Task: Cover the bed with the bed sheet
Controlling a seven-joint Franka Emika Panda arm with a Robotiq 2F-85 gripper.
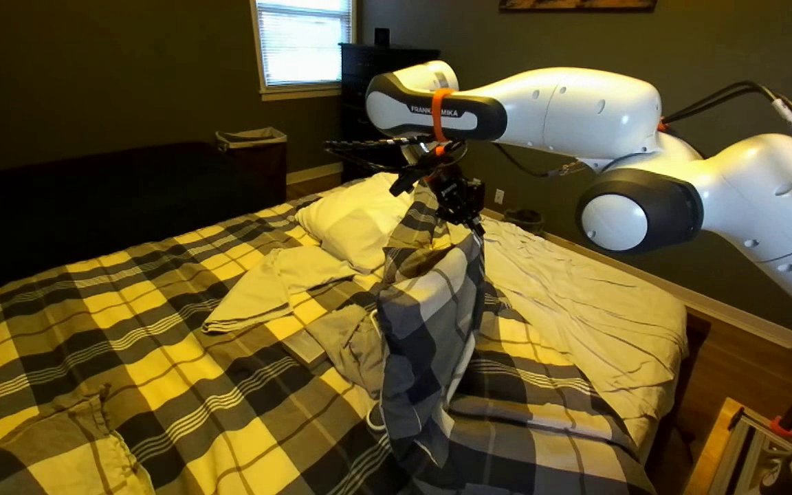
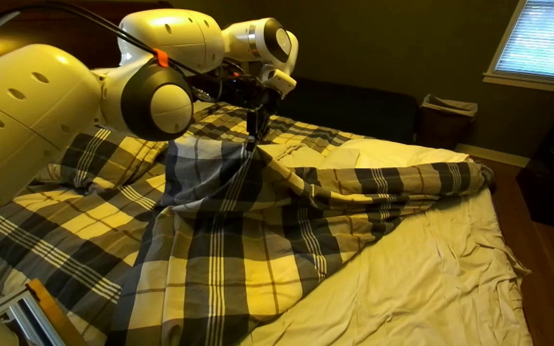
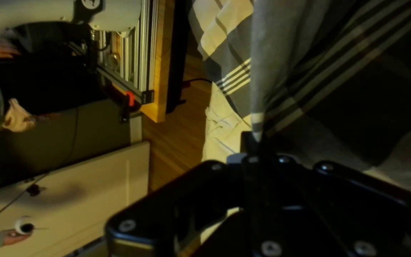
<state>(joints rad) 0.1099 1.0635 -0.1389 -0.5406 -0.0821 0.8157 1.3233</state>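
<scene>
The bed fills both exterior views; its bare whitish mattress point(image 1: 595, 302) point(image 2: 402, 288) shows along one side and in the wrist view point(image 3: 223, 137). The yellow and navy plaid bed sheet point(image 1: 162, 309) point(image 2: 267, 269) covers the rest in folds. My gripper point(image 1: 478, 230) point(image 2: 251, 142) is above the bed, shut on an edge of the bed sheet. The held part hangs from the fingertips in a raised peak. In the wrist view the bed sheet point(image 3: 228, 46) runs into the closed fingers point(image 3: 257, 141). A pale pillow point(image 1: 355, 213) point(image 2: 402, 151) lies partly behind the raised cloth.
A small plain cloth point(image 1: 279, 282) and a flat, book-like object point(image 1: 305, 347) lie on the sheet. The wood-edged robot stand point(image 1: 719, 440) point(image 2: 41, 312) is beside the bed. A laundry bin point(image 1: 251, 148) and dark dresser point(image 1: 361, 89) stand beyond. A person's hand point(image 3: 16, 235) shows.
</scene>
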